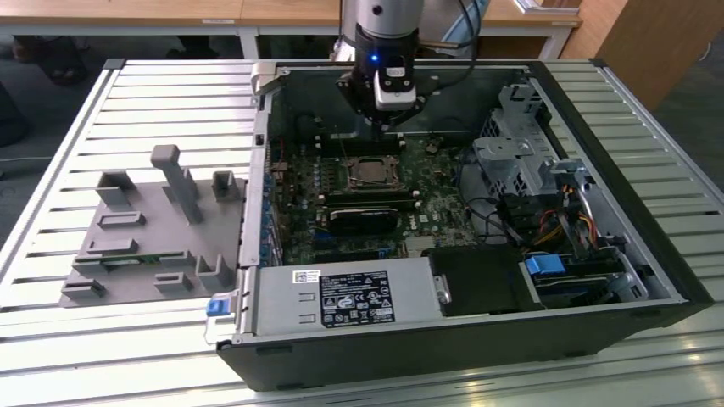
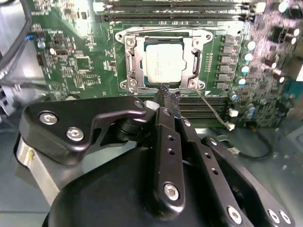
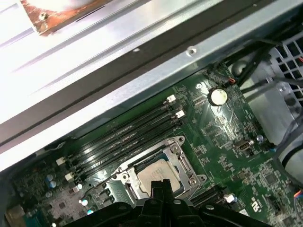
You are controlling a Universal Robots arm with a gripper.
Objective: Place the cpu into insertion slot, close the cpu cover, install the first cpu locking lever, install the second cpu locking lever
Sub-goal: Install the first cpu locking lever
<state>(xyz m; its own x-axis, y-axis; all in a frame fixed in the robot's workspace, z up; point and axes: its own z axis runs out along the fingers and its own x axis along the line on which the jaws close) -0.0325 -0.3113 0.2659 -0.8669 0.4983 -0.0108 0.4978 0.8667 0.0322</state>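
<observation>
Cpu (image 2: pixel 163 60): seated in the insertion slot (image 2: pixel 141 71) on the green motherboard (image 2: pixel 80 52), with the cpu cover (image 2: pixel 133 57) lying flat around it. Gripper (image 2: pixel 166 94): fingers pressed together with nothing between them, tips just beside the socket's edge, off the chip.

A pale silvery tabletop (image 1: pixel 68 127) of long metal slats with dark grooves between them fills most of the exterior view, running from edge to edge. Light glares off the slats nearest the camera at the exterior view's left, washing them almost white. Beyond the far edge of the tabletop stands a wooden desk (image 1: pixel 169 10) on white legs, and beside it, toward the exterior view's right, a second desk (image 1: pixel 531 17) of the same kind. A tall wooden panel (image 1: pixel 645 42) rises at the far right corner. The floor (image 1: pixel 46 80) under the desks is dark grey.
</observation>
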